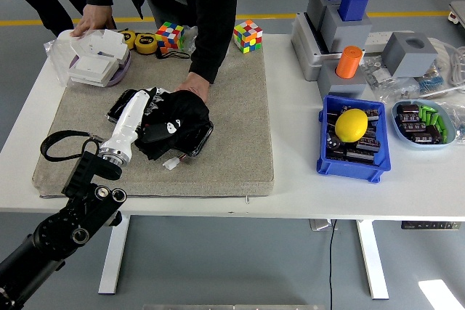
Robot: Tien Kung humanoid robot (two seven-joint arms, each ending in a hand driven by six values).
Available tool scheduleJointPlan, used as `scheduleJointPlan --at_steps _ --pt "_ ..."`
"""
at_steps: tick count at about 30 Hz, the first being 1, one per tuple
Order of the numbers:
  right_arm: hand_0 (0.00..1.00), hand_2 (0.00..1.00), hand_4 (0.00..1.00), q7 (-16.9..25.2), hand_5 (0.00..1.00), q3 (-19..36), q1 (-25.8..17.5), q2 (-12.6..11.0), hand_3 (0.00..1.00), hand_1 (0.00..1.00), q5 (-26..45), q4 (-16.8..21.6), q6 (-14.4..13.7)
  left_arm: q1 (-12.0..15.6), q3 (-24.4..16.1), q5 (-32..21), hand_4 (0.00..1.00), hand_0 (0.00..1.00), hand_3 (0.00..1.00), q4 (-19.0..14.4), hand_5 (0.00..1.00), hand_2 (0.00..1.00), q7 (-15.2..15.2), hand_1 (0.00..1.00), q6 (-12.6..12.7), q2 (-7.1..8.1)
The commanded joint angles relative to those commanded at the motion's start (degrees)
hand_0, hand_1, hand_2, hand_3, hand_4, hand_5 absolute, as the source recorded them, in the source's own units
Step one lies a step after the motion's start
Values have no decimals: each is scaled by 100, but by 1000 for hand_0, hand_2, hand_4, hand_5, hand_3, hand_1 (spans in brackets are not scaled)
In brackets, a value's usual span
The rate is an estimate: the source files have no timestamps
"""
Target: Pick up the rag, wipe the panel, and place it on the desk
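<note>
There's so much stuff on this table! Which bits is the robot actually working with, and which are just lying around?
In use:
- black rag
- dark panel under it
- left hand pressing on the rag
- person's hand steadying the panel

Lying about:
- two puzzle cubes
- blue bin with the yellow lemon
- orange cylinder
- grey blocks
</note>
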Motion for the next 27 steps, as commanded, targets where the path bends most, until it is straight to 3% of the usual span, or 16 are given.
scheduleJointPlan --at_steps 9,21,27 --pt "532 489 884 -1 346 31 0 15 520 555 -6 -2 3 -215 -538 69 693 232 569 706 2 361 -219 311 133 -88" --pt "532 489 884 2 346 20 22 8 521 554 18 -2 5 -808 -1325 361 694 231 570 1964 2 362 -448 310 243 -195" --pt "532 489 883 2 345 -2 25 5 520 554 32 1 7 -923 -1719 553 696 231 570 2281 2 363 -510 311 308 -187"
